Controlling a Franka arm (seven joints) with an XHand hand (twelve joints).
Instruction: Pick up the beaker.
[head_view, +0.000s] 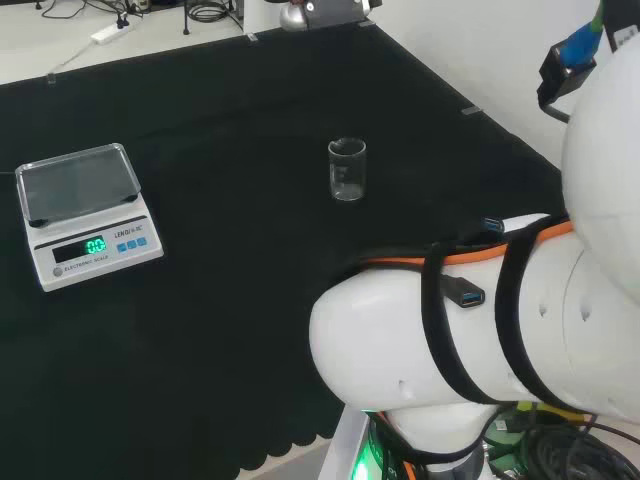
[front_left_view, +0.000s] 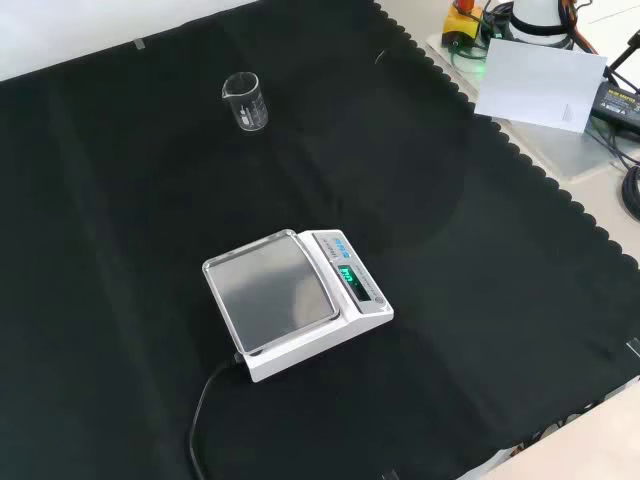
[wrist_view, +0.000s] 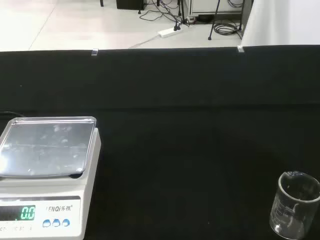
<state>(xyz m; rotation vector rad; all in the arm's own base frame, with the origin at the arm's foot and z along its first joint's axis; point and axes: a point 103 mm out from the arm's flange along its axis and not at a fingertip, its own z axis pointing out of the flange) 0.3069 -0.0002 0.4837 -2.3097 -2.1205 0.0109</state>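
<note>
Nearest the wrist camera sits a scale (wrist_view: 47, 175); the beaker (head_view: 347, 169) stands upright on the black worktop (front_left_view: 480, 300), well apart from it. Reaching seems not yet begun. The hand's state cannot be told.

clear beaker (head_view: 347, 170) — upright, seemingly empty — alone on black cloth (head_view: 230, 250)
</note>
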